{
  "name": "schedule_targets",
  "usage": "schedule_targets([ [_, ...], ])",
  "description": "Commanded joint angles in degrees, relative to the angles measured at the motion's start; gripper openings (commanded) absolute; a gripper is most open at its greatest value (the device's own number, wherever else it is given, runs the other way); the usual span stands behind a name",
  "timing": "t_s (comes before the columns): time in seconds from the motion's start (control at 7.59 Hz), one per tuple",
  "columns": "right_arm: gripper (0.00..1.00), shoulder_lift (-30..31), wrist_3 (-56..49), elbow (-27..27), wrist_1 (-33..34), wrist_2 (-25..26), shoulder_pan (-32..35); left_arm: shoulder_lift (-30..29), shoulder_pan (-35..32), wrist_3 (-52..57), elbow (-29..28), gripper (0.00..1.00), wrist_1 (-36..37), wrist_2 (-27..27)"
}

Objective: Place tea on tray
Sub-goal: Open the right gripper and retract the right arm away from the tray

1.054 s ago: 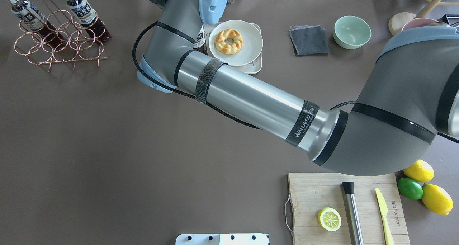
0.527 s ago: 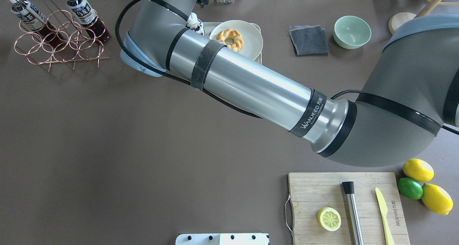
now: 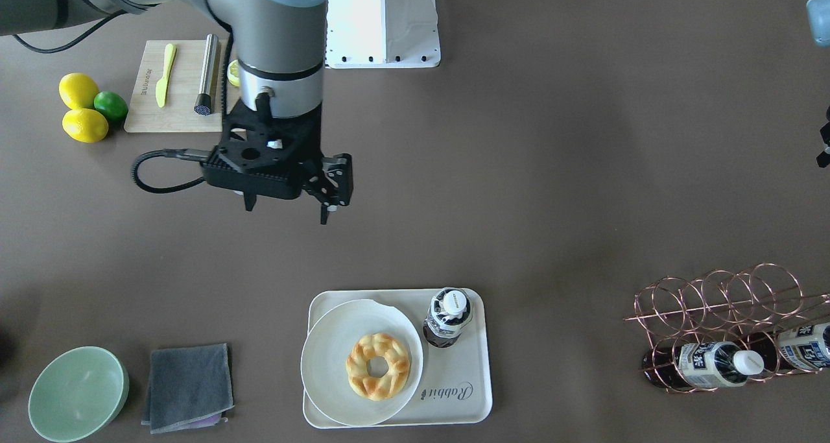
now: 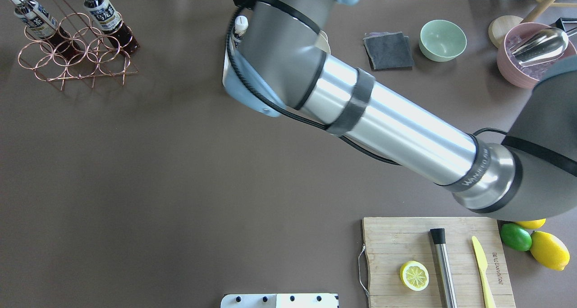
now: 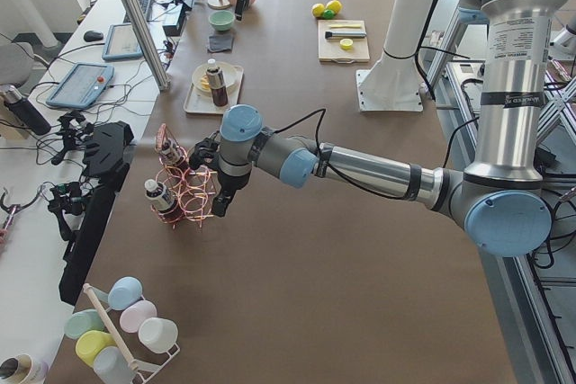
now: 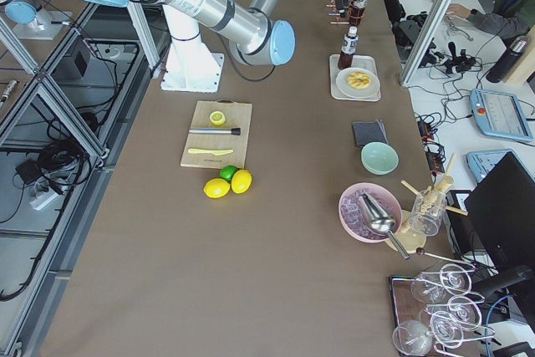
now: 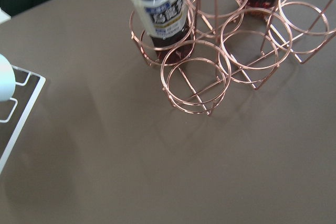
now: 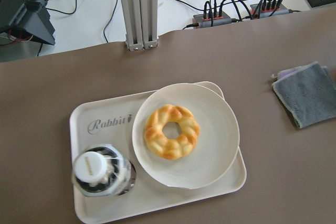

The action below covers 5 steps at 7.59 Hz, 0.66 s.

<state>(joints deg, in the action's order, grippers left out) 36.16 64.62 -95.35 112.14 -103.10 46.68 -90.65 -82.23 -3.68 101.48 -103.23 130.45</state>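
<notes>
The rack [image 4: 76,46] sits in the far left corner of the bench. Two bottles [image 4: 103,14] rest in it. The left gripper [image 5: 219,204] hangs just beside the rack. Its fingers are apart.

The tray [image 3: 476,355] lies by the middle of the far edge. The tea [image 3: 447,313] stands up on the tray's left end, just beside the plate [image 3: 324,359]. A bread ring [image 3: 378,366] lies on the plate.

The right gripper [image 3: 286,209] hangs over the middle of the bench, well apart from the tea. Its fingers are apart with nothing in them.

Right of the tray, by the far edge, are a cloth [image 3: 188,384] and a green bowl [image 3: 78,394]. The board [image 4: 392,240] lies by the near edge, toward the right corner. Two lemons [image 3: 84,125] and a lime [image 3: 111,106] sit just beside it.
</notes>
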Motion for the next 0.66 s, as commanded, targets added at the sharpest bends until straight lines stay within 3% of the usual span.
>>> schedule_targets([
  [0.0, 1.0, 19.1, -18.4, -10.4, 0.6, -13.7, 10.6, -0.1, -7.0, -0.5, 0.0, 0.98, 10.3, 3.5],
  [0.26, 1.0, 32.5, -39.7, -13.2, -0.1, -20.9, 21.4, 2.2, -7.2, 5.8, -2.4, 0.98, 10.6, 1.0],
  [0.4, 1.0, 39.5, -51.4, -12.6, 0.0, -22.0, 25.5, 4.0, -6.8, 6.7, -4.0, 0.98, 10.7, -3.1],
  [0.53, 1.0, 45.3, -55.8, -12.2, 0.2, -22.3, 28.5, 4.3, -6.7, 6.7, -4.7, 0.98, 10.8, -5.0],
])
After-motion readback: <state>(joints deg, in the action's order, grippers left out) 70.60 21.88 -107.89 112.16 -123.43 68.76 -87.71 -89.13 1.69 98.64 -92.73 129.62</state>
